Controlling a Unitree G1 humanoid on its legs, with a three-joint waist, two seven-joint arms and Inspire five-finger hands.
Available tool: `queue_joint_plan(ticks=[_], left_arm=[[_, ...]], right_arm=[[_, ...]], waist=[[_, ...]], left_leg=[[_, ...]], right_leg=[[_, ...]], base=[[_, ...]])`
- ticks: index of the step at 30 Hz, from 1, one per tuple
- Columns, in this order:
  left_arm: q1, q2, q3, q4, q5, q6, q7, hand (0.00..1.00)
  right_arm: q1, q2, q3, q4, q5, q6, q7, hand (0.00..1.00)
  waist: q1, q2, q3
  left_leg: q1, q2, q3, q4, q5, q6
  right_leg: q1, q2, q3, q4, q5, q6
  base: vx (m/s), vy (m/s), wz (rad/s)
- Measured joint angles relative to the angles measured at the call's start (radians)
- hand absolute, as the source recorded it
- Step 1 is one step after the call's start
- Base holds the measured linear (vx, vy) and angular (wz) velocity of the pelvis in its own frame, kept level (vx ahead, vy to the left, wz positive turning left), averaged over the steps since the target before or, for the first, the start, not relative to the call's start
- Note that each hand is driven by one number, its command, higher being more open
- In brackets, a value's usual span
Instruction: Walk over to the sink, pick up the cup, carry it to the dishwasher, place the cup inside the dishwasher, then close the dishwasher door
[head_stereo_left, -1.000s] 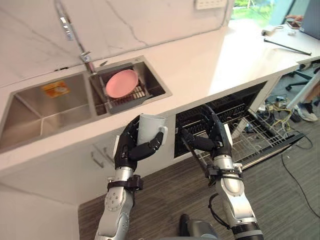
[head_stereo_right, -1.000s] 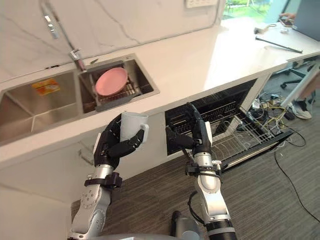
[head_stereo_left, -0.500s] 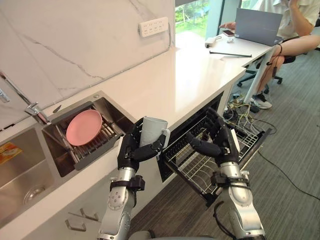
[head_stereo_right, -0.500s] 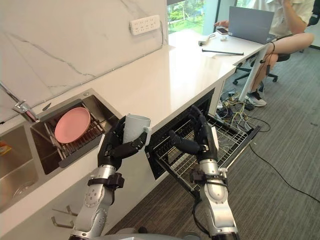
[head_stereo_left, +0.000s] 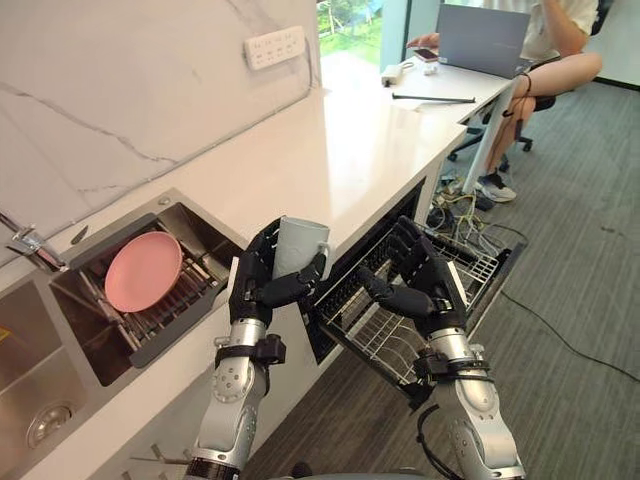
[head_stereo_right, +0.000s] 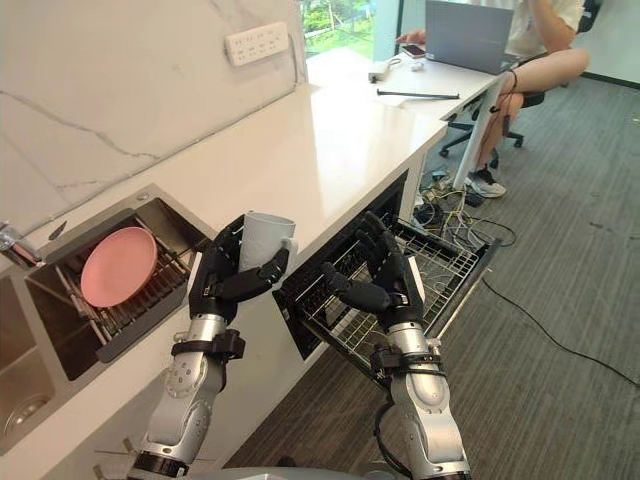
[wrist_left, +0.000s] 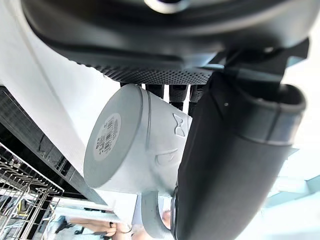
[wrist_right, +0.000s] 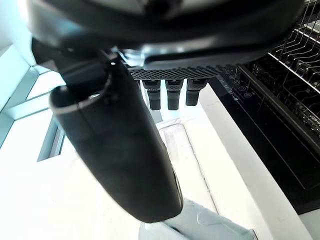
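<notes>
The pale grey, smooth-walled cup with a side handle (head_stereo_left: 300, 247) sits upright in the left hand (head_stereo_left: 262, 285), fingers and thumb curled round its body, in front of the white stone table (head_stereo_left: 340, 150) edge and just beside the dishwasher's pulled-out wire rack (head_stereo_left: 385, 345). It looks light and rigid but slick and probably breakable, so a wrap round the body suits it. The right hand (head_stereo_left: 415, 285) hangs loosely spread and empty over the rack.
</notes>
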Motion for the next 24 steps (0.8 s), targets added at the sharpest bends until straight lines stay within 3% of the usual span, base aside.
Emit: queue_joint_plan(ticks=[9,24], left_arm=[[-0.006,0.004,-0.018,0.064,0.011,0.002,0.01,0.3],[-0.018,-0.001,-0.132,0.066,0.015,0.003,0.007,0.3]], right_arm=[[0.0,0.0,0.071,-0.042,0.105,0.0,0.027,0.9],[-0.003,0.0,0.132,-0.007,0.113,-0.002,0.01,0.9]], waist=[[-0.009,-0.013,-0.022],[-0.01,-0.017,-0.069]], left_leg=[[0.004,-0.01,0.025,-0.033,0.014,0.019],[-0.011,-0.02,0.012,-0.034,0.033,0.026]], right_leg=[[-0.007,-0.011,0.025,-0.034,0.027,0.024],[-0.017,-0.019,0.013,-0.034,0.032,0.025]], base=[[-0.01,0.005,-0.07],[0.0,-0.008,0.03]])
